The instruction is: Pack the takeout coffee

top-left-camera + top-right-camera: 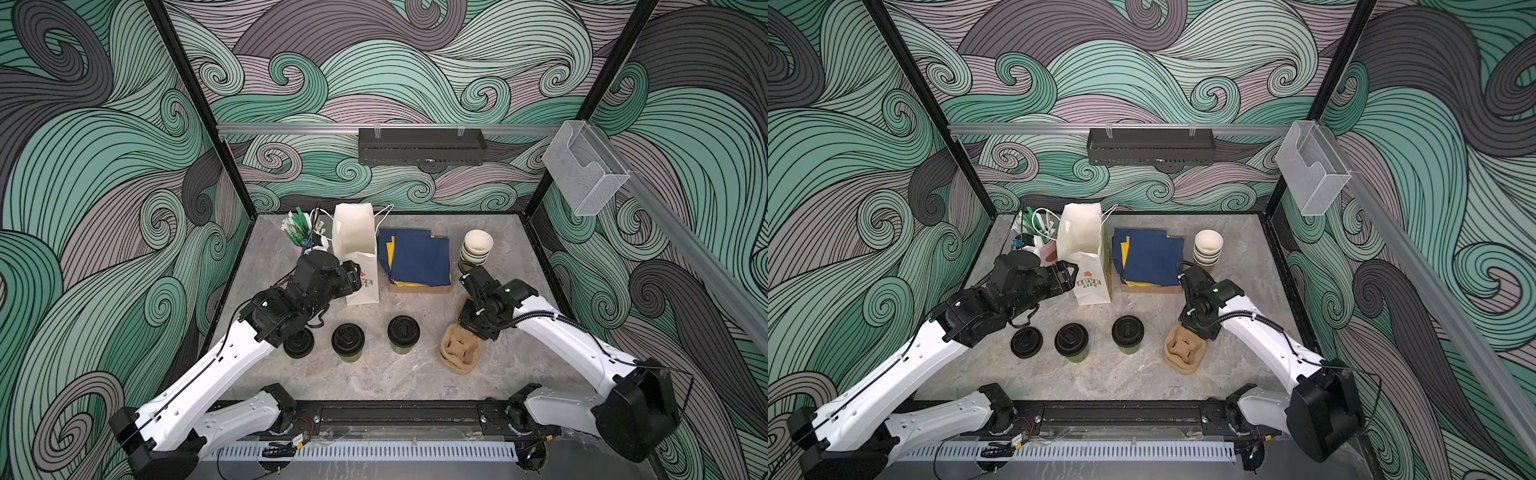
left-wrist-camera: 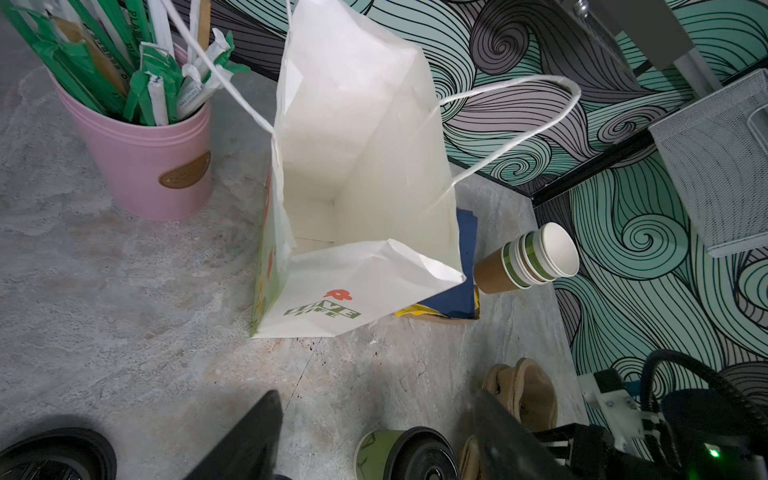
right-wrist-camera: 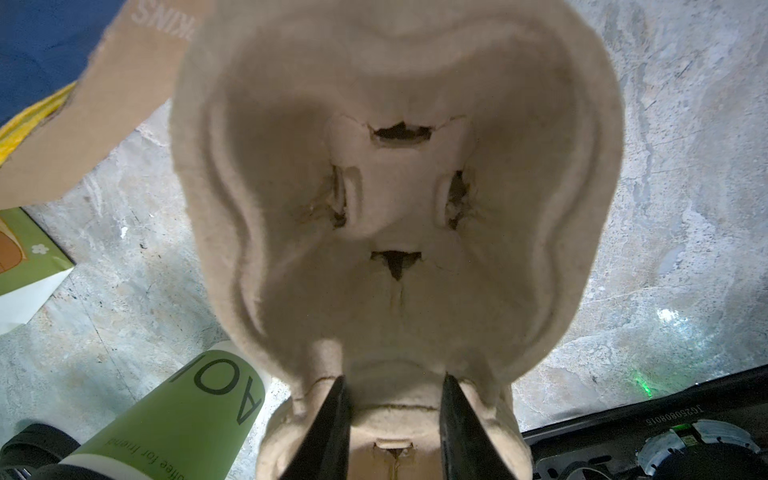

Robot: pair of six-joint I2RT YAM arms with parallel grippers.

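Note:
The takeout coffee is two olive-green cups with black lids (image 1: 348, 341) (image 1: 403, 331), standing apart at the table's front middle in both top views. One of them (image 2: 399, 455) shows on the table below my left gripper (image 2: 376, 419), which hangs open and empty in front of the open white paper bag (image 2: 361, 145). To the right, my right gripper (image 3: 392, 399) is part open at the middle ridge of a tan pulp cup carrier (image 3: 395, 208). One end of the carrier (image 1: 459, 353) is tilted up. A green cup (image 3: 183, 415) stands beside it.
A stack of loose black lids (image 1: 298, 343) lies left of the cups. At the back stand a pink bucket of straws (image 2: 145, 166), a box of blue napkins (image 1: 417, 257) and a stack of lidless cups (image 1: 477, 247). Black frame rails border the table.

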